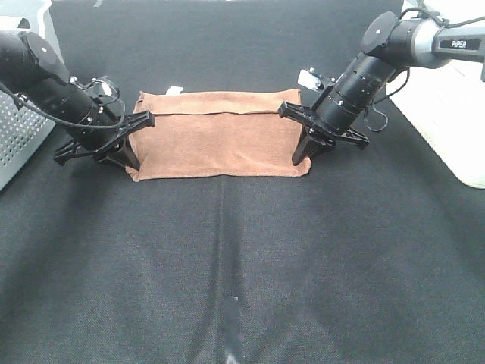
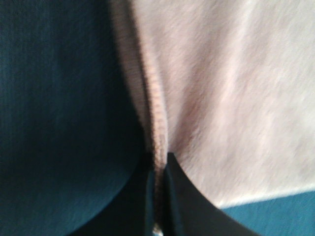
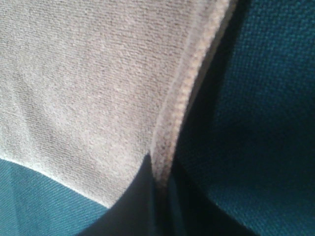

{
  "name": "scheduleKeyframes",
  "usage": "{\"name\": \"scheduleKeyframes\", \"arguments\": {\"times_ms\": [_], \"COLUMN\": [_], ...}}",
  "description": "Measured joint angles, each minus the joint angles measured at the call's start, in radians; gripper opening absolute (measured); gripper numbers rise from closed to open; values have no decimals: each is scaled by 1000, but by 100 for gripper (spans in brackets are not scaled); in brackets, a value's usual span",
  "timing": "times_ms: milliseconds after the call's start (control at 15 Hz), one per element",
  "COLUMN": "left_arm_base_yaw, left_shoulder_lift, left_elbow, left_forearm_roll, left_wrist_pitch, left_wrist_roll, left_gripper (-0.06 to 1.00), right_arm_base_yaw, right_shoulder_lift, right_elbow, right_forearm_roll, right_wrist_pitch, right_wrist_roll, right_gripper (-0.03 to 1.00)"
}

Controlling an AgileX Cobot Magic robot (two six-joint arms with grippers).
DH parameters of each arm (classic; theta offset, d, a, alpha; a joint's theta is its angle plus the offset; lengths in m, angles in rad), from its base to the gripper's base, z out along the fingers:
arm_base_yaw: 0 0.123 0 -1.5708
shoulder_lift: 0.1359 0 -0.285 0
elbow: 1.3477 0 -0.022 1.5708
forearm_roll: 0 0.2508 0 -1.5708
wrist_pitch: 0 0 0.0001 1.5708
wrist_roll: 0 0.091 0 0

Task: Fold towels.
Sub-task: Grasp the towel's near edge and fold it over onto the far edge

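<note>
Bare black cloth (image 1: 242,288) fills the foreground, leaving wide open room in front of the towel (image 1: 220,136). The towel lies toward the far side, its long axis running left to right, brown and flat, with a folded layer along its far edge. The left gripper (image 1: 127,161) and right gripper (image 1: 301,155) each pinch a short-edge hem, jaws nearly closed, seemingly at the near corners.
</note>
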Motion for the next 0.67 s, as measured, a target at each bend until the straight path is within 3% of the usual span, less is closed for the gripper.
{"name": "scheduleKeyframes", "arguments": {"times_ms": [200, 400, 467, 667], "left_arm_base_yaw": [0, -2, -2, -15], "left_shoulder_lift": [-49, -100, -100, -174], "left_elbow": [1, 19, 19, 186], "left_forearm_roll": [73, 104, 104, 118], "left_wrist_pitch": [48, 136, 136, 124], "left_wrist_roll": [4, 31, 31, 52], "left_gripper": [1, 1, 1, 1], "right_arm_base_yaw": [0, 0, 0, 0], "right_shoulder_lift": [-35, -158, -158, -286], "right_elbow": [34, 251, 251, 477], "right_forearm_roll": [-26, -23, -23, 15], "right_wrist_pitch": [15, -47, -47, -121], "right_wrist_roll": [4, -12, -12, -62], "right_gripper": [0, 0, 0, 0]}}
